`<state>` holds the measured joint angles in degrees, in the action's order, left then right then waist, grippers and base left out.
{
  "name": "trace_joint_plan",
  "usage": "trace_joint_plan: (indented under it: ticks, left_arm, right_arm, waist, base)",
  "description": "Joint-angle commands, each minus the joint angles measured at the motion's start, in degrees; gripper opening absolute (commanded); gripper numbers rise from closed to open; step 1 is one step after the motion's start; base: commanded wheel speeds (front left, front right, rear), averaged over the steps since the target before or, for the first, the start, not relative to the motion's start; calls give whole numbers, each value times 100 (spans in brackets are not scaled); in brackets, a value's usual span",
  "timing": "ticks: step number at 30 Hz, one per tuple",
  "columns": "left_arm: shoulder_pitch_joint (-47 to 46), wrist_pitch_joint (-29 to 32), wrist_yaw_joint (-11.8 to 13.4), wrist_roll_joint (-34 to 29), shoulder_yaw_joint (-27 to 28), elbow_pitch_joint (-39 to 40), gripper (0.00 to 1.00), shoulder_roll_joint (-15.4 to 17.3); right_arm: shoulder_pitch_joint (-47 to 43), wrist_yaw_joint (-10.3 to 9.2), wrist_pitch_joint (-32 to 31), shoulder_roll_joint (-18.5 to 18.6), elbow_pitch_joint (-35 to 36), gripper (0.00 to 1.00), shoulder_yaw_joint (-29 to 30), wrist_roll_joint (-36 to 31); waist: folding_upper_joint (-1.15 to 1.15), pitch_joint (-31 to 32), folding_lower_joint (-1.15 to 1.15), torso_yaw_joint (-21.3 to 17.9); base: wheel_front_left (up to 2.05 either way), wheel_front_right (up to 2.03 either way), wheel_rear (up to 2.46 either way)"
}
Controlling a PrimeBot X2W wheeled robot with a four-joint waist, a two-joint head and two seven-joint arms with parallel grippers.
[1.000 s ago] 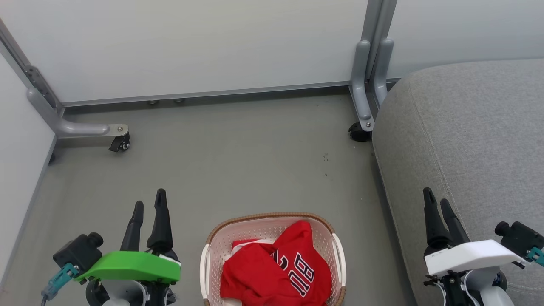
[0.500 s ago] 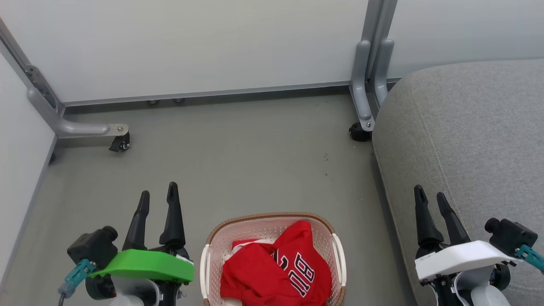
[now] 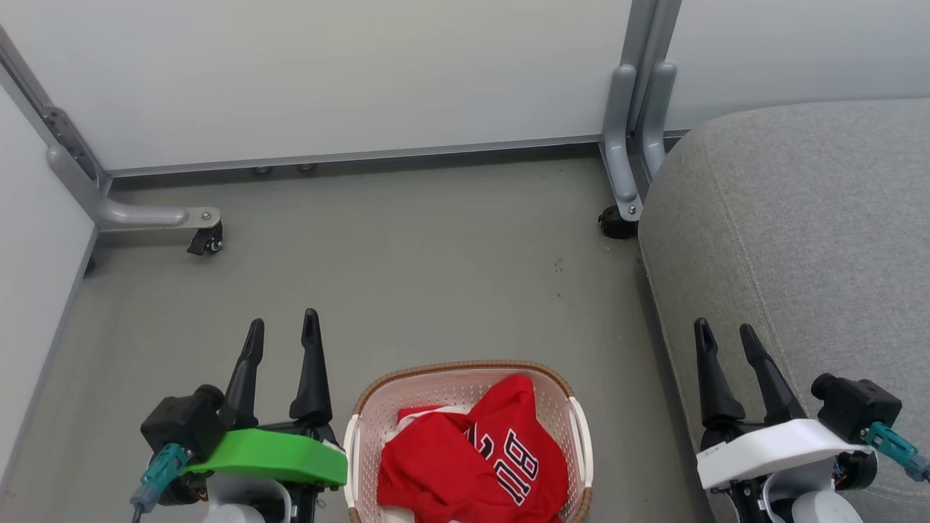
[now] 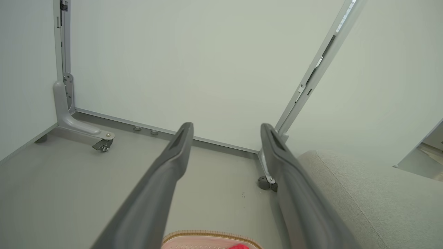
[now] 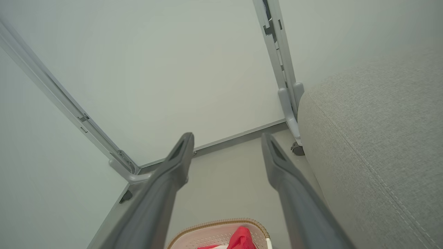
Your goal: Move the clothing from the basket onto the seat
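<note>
The red clothing (image 3: 472, 457) lies bunched in the cream basket (image 3: 436, 385) with a brown rim, on the floor at the bottom middle of the head view; a jersey with black-and-white lettering is on top. The grey seat (image 3: 799, 218) fills the right side. My left gripper (image 3: 282, 328) hangs open just left of the basket, empty. My right gripper (image 3: 723, 333) is open and empty, over the seat's left edge. The left wrist view catches the basket rim (image 4: 207, 235) between the fingers, and the right wrist view shows the basket (image 5: 214, 230) with a bit of red cloth (image 5: 242, 237).
Pale partition walls stand behind and to the left on grey metal feet with castors (image 3: 207, 243) (image 3: 616, 221). Grey floor (image 3: 407, 276) stretches between the basket and the back wall.
Both grippers have drifted inward toward the basket, the left one rightward and the right one leftward. The clothing and basket have not moved.
</note>
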<state>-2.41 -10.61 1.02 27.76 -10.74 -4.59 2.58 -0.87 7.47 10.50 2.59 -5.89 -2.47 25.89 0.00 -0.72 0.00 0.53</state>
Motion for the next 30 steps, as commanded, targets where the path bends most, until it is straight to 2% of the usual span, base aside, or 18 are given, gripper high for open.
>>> trace_joint_plan:
  ticks: [1, 30]
  left_arm:
    - [1, -49, 32, -164, -16, 33, 100, 36]
    - [-5, -415, 192, -1557, -362, -32, 100, 45]
  right_arm:
    - [-25, 3, 59, 31, 71, 100, -16, -159]
    - [-154, 3, 426, 41, 252, 100, -155, -1522]
  waist:
    - [0, 1, 0, 2]
    - [0, 4, 0, 31]
  base:
    - [0, 0, 0]
    - [0, 0, 0]
